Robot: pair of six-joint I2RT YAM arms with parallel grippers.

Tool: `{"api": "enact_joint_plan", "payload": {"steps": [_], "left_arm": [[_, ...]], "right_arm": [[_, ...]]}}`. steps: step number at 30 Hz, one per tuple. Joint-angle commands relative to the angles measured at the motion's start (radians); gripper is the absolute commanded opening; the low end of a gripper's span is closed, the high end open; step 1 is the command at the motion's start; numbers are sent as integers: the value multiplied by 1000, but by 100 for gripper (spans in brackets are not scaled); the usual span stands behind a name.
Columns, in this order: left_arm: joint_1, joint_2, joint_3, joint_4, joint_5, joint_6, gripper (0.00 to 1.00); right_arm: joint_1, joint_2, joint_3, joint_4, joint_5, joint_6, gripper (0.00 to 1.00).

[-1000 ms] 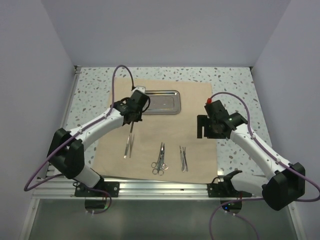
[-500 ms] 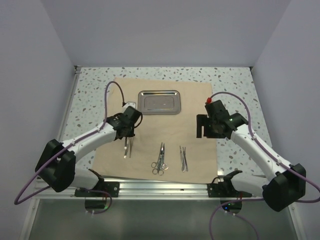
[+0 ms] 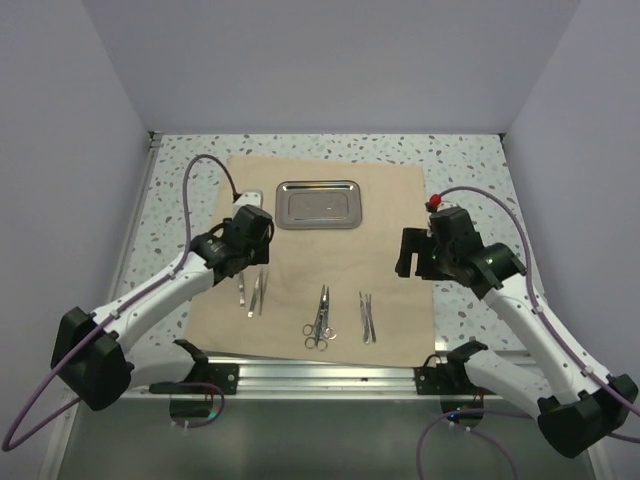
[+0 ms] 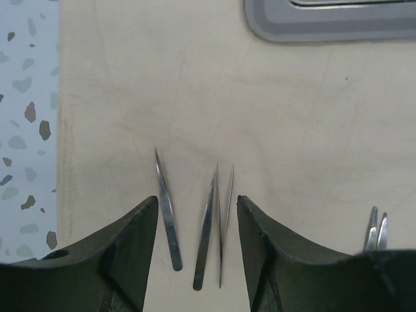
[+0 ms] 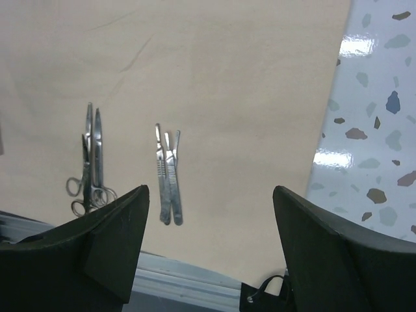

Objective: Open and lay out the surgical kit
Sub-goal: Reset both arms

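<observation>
Tray (image 4: 325, 29) cut by top edge, L wrist; instr. (image 4: 377, 227) mostly behind jaw, type unclear.

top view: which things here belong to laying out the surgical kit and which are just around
Job: cloth wrap, steel tray, tweezers, ring-handled scissors, slim steel instruments.
Not part: speckled table, purple cables, metal rail.

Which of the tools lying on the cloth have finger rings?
The scissors in the middle of the row. The tweezers and the slim pair at the right have none.
</observation>
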Motion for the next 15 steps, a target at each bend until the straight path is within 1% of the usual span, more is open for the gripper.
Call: {"api": "enact_joint_plan", "payload": {"steps": [1, 5, 8, 10, 12, 14, 15], "left_arm": [[0, -86, 85, -43, -39, 32, 55], [0, -211, 103, -107, -10, 40, 56], [0, -299, 111, -181, 38, 49, 56], [0, -337, 109, -213, 53, 55, 56], [0, -396, 102, -251, 70, 58, 55], [0, -443, 88, -268, 83, 63, 56], [0, -456, 91, -290, 90, 63, 55]], "right_arm": [[0, -69, 85, -6, -29, 48, 82], [1, -128, 151, -23, 27, 87, 87], [1, -167, 214, -60, 32, 126, 93], [1, -175, 275, -86, 26, 140, 93], [1, -192, 300, -90, -34, 151, 91], [1, -207, 349, -144, -16, 179, 91], [0, -217, 364, -200, 3, 220, 95]]}}
